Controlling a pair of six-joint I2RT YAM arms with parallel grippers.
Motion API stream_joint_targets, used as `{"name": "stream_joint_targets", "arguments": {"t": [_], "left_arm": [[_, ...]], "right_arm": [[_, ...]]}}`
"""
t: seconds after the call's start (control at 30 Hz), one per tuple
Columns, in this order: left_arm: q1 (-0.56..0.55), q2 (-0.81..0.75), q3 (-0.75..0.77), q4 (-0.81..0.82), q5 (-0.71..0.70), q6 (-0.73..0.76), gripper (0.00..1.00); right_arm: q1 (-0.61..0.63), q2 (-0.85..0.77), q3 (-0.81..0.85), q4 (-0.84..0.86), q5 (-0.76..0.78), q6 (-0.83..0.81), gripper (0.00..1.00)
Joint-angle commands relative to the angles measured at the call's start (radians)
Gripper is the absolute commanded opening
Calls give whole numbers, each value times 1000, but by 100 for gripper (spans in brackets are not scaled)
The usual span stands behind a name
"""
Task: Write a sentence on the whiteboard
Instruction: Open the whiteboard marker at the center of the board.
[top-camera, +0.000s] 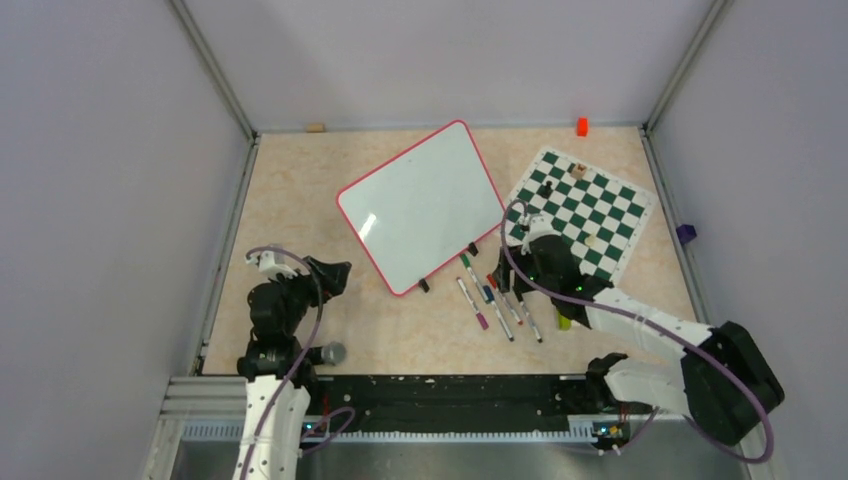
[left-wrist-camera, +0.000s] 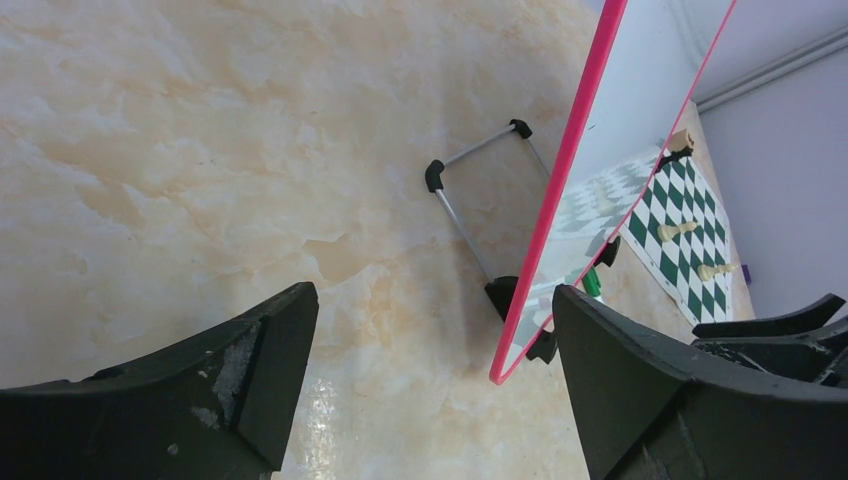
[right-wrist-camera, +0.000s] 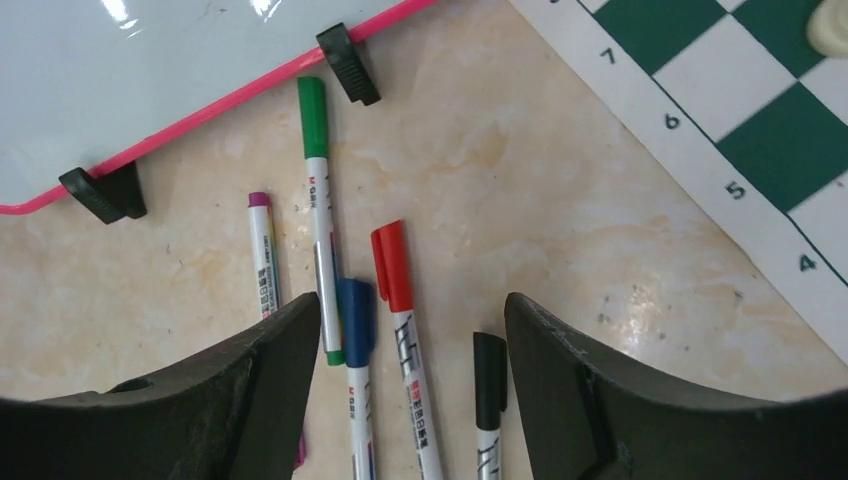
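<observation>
right gripper (right-wrist-camera: 410, 320) hung spread wide over the red marker (right-wrist-camera: 393, 265) and blue marker (right-wrist-camera: 355, 312); left gripper (left-wrist-camera: 432, 310) gaped empty too (near the left edge of the whiteboard (top-camera: 420, 205)), which sat mid-table, chess mat (top-camera: 585, 210) just beside it.

The setting is presenting as a robotics laboratory test cell. Plain grey panel walls (top-camera: 100, 150), joined by aluminium corner posts (top-camera: 215, 70), are enclosing a marble-patterned surface (top-camera: 300, 190) on three sides. A left arm (top-camera: 275, 310) and a right arm (top-camera: 640, 325) are standing at a black mounting rail (top-camera: 450, 395) along the near edge, with purple cables (top-camera: 320, 310) looping beside them. Unrelated loose items are lying together on the surface: a whiteboard (top-camera: 420, 205), a chess mat (top-camera: 590, 205) and several markers (top-camera: 495, 300).
</observation>
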Motion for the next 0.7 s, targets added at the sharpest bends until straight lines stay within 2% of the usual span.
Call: {"name": "stream_joint_targets", "arguments": {"t": [0.0,0.07,0.23,0.47,0.6,0.67], "left_arm": [[-5,5,-12,71,21,3,92],[-5,7,-12,74,22,1,91],[-5,8,-12,71,16,-2,86],[-6,7,-12,68,11,-5,85],[-6,7,-12,69,11,-6,82],[-7,5,-12,69,12,-7,81]], "right_arm": [[79,123,107,13,36,-56,66],[153,157,132,4,33,-68,66],[328,231,173,-42,165,-19,65],[392,336,199,-53,223,45,60],[393,404,236,-79,225,35,49],[401,436,250,-85,219,27,47]]}}
